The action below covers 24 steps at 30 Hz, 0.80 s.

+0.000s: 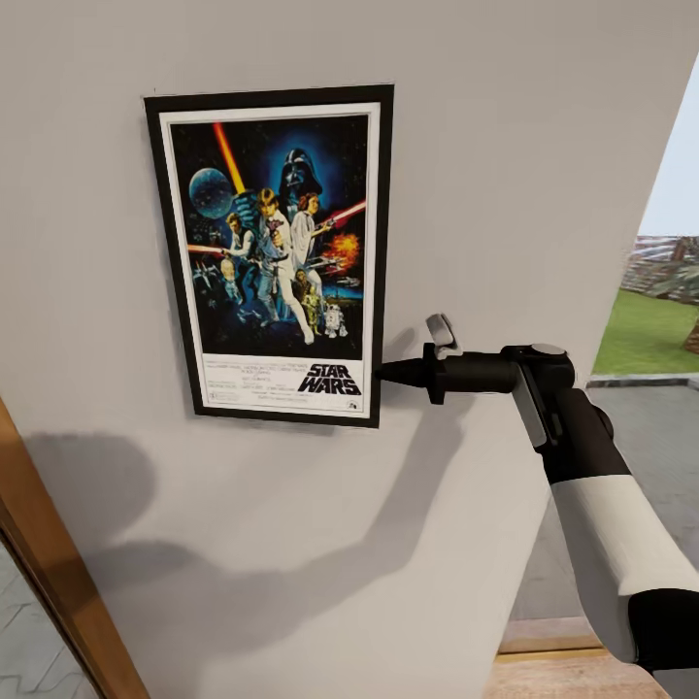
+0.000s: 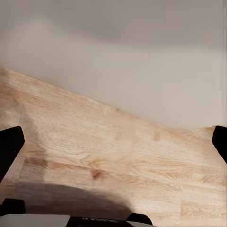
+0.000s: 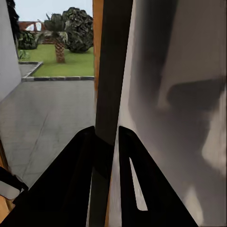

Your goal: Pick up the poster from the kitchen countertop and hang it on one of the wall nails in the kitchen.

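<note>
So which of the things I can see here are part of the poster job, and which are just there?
Part of the job:
- Star Wars poster, flat against the wall
- right gripper, fingers closed, just at the poster's frame edge
- grey wall

Just there:
- wood floor
- lawn and palm tree outside
- paved terrace

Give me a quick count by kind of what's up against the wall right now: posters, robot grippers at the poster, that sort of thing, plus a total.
Posters: 1, the poster, flat against the wall.
Grippers at the poster: 1, the right gripper, its fingers closed, just at the frame's edge.
Total: 2
</note>
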Motion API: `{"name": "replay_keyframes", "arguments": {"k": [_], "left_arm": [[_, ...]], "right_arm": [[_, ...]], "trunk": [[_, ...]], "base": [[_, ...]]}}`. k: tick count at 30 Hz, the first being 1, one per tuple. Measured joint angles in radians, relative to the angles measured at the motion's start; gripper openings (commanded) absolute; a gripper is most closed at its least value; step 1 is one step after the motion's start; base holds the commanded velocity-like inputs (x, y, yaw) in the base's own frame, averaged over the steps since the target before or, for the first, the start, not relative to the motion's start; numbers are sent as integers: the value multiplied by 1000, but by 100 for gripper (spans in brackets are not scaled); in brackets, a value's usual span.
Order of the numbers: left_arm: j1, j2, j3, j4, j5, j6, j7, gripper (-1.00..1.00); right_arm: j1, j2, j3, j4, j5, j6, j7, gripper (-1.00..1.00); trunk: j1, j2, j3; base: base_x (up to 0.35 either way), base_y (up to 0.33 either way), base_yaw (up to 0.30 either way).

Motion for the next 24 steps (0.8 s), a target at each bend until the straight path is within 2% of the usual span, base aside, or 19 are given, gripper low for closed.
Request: {"name": "replay_keyframes", "arguments": {"k": [2, 3, 4, 5, 18, 24], "left_arm": [[0, 0, 0, 0, 0, 0, 0, 100], [0, 0, 0, 0, 0, 0, 0, 100], [0, 0, 0, 0, -1, 0, 0, 100], [0, 0, 0, 0, 0, 1, 0, 100], [0, 0, 0, 0, 0, 1, -1, 100], [0, 0, 0, 0, 0, 0, 0, 100]], "right_arm": [[0, 0, 0, 0, 0, 0, 0, -100], [1, 19, 105, -62, -85, -46, 81, -100], [1, 27, 31, -48, -14, -42, 137, 100], [0, 1, 1, -2, 0, -1, 4, 100], [0, 0, 0, -6, -9, 13, 4, 100], [0, 1, 0, -7, -9, 15, 8, 100]], "trunk": [[0, 0, 0], [0, 0, 0], [0, 0, 0], [0, 1, 0], [0, 0, 0], [1, 0, 0]], "base": [[211, 0, 0], [111, 0, 0], [89, 0, 0], [45, 0, 0], [10, 0, 0], [-176, 0, 0]]}}
